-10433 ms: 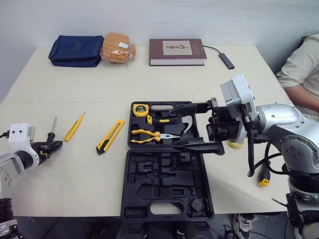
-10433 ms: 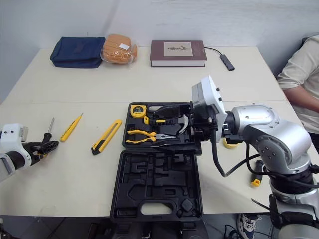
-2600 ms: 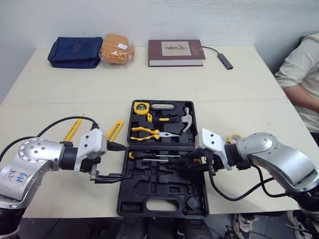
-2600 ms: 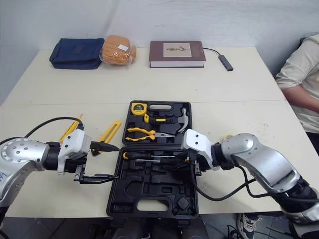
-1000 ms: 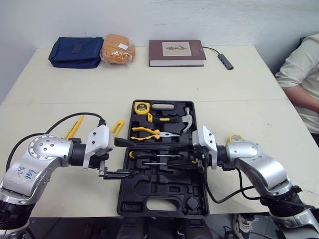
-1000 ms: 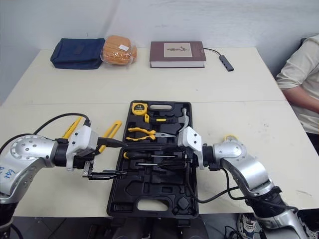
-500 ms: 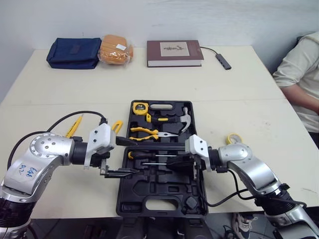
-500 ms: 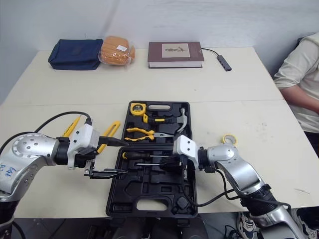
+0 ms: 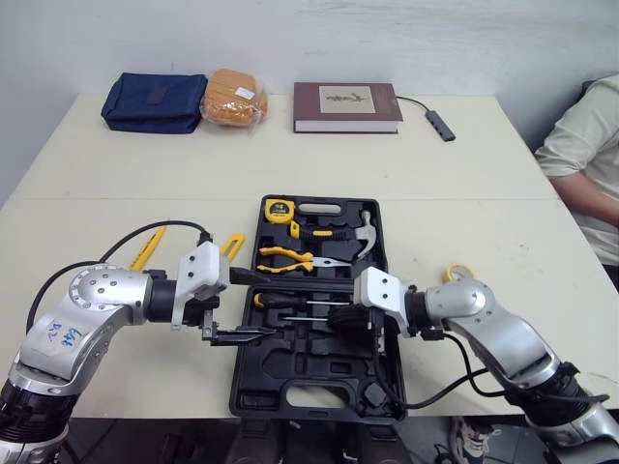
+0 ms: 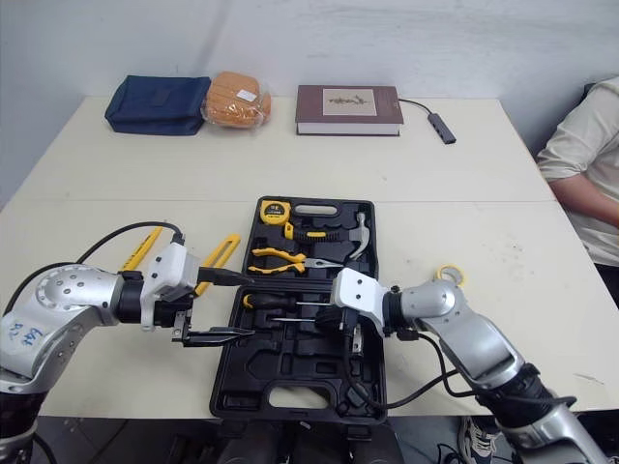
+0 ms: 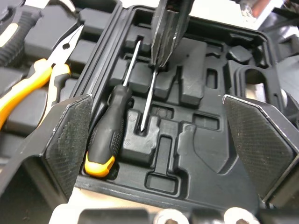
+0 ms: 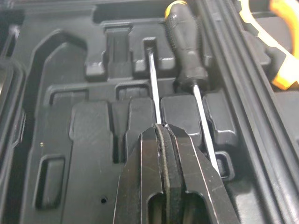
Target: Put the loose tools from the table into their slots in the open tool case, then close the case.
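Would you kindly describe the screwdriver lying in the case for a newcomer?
Find the open black plastic tool case on the cream table. In its near half, along the far edge, lies a screwdriver with a black handle and yellow end cap. The bare metal shaft alongside, pinched by the right gripper, shows no handle.

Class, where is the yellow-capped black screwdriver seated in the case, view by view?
Left eye view: screwdriver just below the pliers.
Right eye view: same spot.
Left wrist view: handle beside the hinge ridge.
Right wrist view: handle beside the hinge ridge.
Shared landmark: bare shaft alongside, in the right hand.
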### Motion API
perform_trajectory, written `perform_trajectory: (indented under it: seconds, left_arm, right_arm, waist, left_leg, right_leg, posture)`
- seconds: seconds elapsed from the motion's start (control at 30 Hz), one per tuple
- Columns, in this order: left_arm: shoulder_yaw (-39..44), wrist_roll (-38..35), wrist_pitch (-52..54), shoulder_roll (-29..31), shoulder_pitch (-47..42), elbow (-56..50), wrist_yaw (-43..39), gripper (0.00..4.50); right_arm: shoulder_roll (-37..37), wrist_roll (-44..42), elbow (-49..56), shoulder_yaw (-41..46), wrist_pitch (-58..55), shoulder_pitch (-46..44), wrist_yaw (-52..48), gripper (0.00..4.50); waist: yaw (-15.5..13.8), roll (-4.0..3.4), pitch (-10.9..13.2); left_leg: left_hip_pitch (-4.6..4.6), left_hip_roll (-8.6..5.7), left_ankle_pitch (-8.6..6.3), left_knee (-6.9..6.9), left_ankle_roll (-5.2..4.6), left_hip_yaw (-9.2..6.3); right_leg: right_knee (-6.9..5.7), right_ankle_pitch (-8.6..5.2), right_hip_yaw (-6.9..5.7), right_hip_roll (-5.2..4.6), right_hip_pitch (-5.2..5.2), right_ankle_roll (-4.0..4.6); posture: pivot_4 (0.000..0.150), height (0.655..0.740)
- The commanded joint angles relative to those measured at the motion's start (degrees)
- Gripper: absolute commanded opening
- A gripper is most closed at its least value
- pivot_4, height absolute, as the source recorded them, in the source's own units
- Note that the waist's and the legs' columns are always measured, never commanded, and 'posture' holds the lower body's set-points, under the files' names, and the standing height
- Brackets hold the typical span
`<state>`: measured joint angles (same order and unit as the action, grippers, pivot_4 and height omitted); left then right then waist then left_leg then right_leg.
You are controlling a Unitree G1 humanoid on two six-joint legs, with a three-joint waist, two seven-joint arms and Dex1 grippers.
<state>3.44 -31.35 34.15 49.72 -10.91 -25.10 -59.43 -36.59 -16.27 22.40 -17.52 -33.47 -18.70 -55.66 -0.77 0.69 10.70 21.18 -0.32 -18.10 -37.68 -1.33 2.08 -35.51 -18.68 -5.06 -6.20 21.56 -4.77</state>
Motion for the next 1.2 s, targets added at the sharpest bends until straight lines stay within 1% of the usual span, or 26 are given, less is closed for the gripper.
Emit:
perform_trajectory:
  seconds: [0.03,0.1,0.17,0.27,0.37,0.43,0.47,0.53,0.63,0.73,0.77,0.87,0.9,1.0,1.07,1.13,1.2]
  left_arm:
    - [9.47,-5.83,4.45,-0.65,5.20,-1.39,2.99,4.50]
    - [14.97,-8.82,7.31,-2.21,8.49,-0.86,6.07,4.50]
    - [18.36,-8.99,7.72,-2.96,11.65,-0.32,7.67,4.50]
    - [26.05,-5.72,4.65,-2.46,20.18,3.70,6.70,4.50]
    - [33.40,-3.40,1.40,-2.22,24.89,10.94,7.11,4.50]
    - [37.59,-0.84,-2.04,-1.52,27.07,16.76,7.40,4.50]
    - [39.49,0.16,-3.57,-1.07,27.78,19.60,7.46,4.50]
    - [42.67,1.65,-5.78,-0.40,29.08,24.09,7.87,4.50]
    - [46.44,4.32,-10.15,1.70,29.84,33.73,7.88,4.50]
    - [47.28,5.82,-13.42,4.13,28.79,41.56,7.64,4.50]
    - [47.18,5.46,-13.15,4.44,28.23,42.19,7.44,4.50]
    - [45.60,4.53,-12.63,3.95,28.08,39.46,6.13,4.50]
    - [44.47,5.01,-13.42,3.61,28.05,38.15,5.88,4.50]
    - [40.83,3.95,-11.46,2.04,23.84,33.94,8.33,4.50]
    - [38.79,3.96,-9.69,1.53,21.34,32.52,9.99,4.50]
    - [36.62,3.83,-6.96,1.11,17.96,32.30,12.14,4.50]
    - [34.82,2.96,-4.37,0.53,14.74,31.93,13.41,4.50]
  right_arm:
    - [-2.22,-7.45,5.07,12.69,-1.85,3.69,0.53,0.02]
    - [-4.41,-11.02,6.19,19.99,-2.86,6.51,-0.02,0.64]
    - [-6.76,-13.13,6.16,25.05,-3.53,9.06,-0.78,1.28]
    - [-12.05,-14.22,2.70,36.51,-3.79,15.05,-2.75,2.84]
    - [-16.18,-12.80,-2.69,45.79,-1.65,21.34,-5.00,4.39]
    - [-18.11,-11.35,-7.54,51.06,0.58,24.71,-6.05,4.46]
    - [-18.78,-10.86,-9.78,53.13,1.50,25.86,-6.35,4.46]
    - [-19.83,-9.54,-14.20,56.17,3.83,27.78,-6.84,4.46]
    - [-21.30,-6.82,-20.92,59.10,8.18,30.01,-7.50,4.46]
    - [-22.28,-4.98,-26.77,59.63,11.97,30.03,-7.18,4.46]
    - [-22.46,-4.77,-27.66,59.39,12.73,29.77,-7.21,4.46]
    - [-22.55,-5.21,-28.92,58.51,13.96,28.58,-7.88,4.46]
    - [-22.31,-5.63,-28.29,57.81,13.71,27.88,-7.78,4.46]
    - [-20.99,-6.31,-23.71,53.33,12.92,24.37,-6.10,4.46]
    - [-20.03,-8.76,-18.74,50.75,10.04,22.22,-5.40,4.46]
    - [-19.05,-13.21,-11.17,47.75,5.21,19.66,-4.42,4.46]
    - [-18.40,-15.70,-5.06,44.00,2.17,17.02,-3.34,4.46]
  waist:
    - [0.15,-0.18,0.13]
    - [0.16,-0.35,0.23]
    - [0.06,-0.35,0.24]
    - [0.07,-0.40,0.27]
    - [-0.22,-0.42,0.32]
    - [-0.51,-0.43,0.32]
    - [-0.56,-0.43,0.32]
    - [-0.55,-0.43,0.32]
    - [-0.49,-0.43,0.33]
    - [-0.40,-0.46,0.34]
    - [-0.38,-0.48,0.35]
    - [-0.22,-0.60,0.42]
    - [-0.18,-0.62,0.43]
    - [0.04,-0.68,0.47]
    - [0.13,-0.70,0.48]
    - [0.25,-0.71,0.49]
    - [0.75,-0.72,0.49]
  left_leg:
    - [0.02,0.00,-0.01,0.00,-0.02,0.00]
    - [0.09,0.00,-0.03,0.00,-0.06,0.00]
    - [0.07,0.00,-0.05,-0.01,-0.09,0.00]
    - [0.02,0.00,-0.06,0.04,-0.09,0.02]
    - [0.02,0.00,-0.07,0.10,-0.12,0.05]
    - [0.00,0.00,-0.11,0.10,-0.19,0.05]
    - [-0.02,0.00,-0.24,0.12,-0.40,0.05]
    - [-0.02,0.00,-0.29,0.13,-0.48,0.05]
    - [-0.02,0.01,-0.33,0.24,-0.47,0.05]
    - [-0.04,0.01,-0.33,0.48,-0.45,0.08]
    - [-0.04,0.01,-0.33,0.53,-0.43,0.07]
    - [-0.02,0.01,-0.42,0.54,-0.27,0.08]
    - [-0.02,0.01,-0.42,0.53,-0.25,0.08]
    - [-0.05,0.01,-0.40,0.54,-0.20,0.08]
    - [-0.05,0.01,-0.36,0.51,-0.13,0.07]
    - [-0.05,0.01,-0.25,0.52,-0.07,0.07]
    - [-0.01,0.01,-0.03,0.54,0.00,0.08]
  right_leg:
    - [0.00,0.00,0.00,0.00,0.00,0.00]
    - [0.01,0.00,0.00,0.00,0.04,0.00]
    - [0.06,0.00,-0.01,-0.01,0.01,-0.01]
    - [0.09,0.00,-0.01,-0.01,-0.01,0.00]
    - [0.16,0.00,0.00,-0.01,0.00,0.00]
    - [0.14,-0.01,0.00,-0.01,0.01,0.01]
    - [0.15,-0.01,0.00,-0.01,0.01,0.02]
    - [0.16,-0.02,0.00,-0.04,0.01,0.04]
    - [0.22,-0.03,0.01,-0.08,0.05,0.06]
    - [0.34,-0.05,0.01,-0.09,0.13,0.09]
    - [0.37,-0.05,0.01,-0.09,0.15,0.09]
    - [0.38,-0.05,0.01,-0.11,0.16,0.09]
    - [0.37,-0.04,0.01,-0.12,0.15,0.08]
    - [0.36,-0.04,0.01,-0.12,0.14,0.08]
    - [0.24,-0.03,0.01,-0.12,0.15,0.06]
    - [0.15,-0.03,0.01,-0.12,0.20,0.07]
    - [0.05,-0.05,0.01,-0.11,0.29,0.10]
  posture:
    - [0.150,0.7400]
    - [0.150,0.7400]
    - [0.150,0.7400]
    - [0.150,0.7400]
    - [0.150,0.7400]
    - [0.150,0.7400]
    - [0.150,0.7400]
    - [0.150,0.7400]
    - [0.150,0.7400]
    - [0.150,0.7400]
    - [0.150,0.7400]
    - [0.150,0.7400]
    - [0.150,0.7400]
    - [0.150,0.7400]
    - [0.150,0.7400]
    - [0.150,0.7400]
    - [0.150,0.7400]
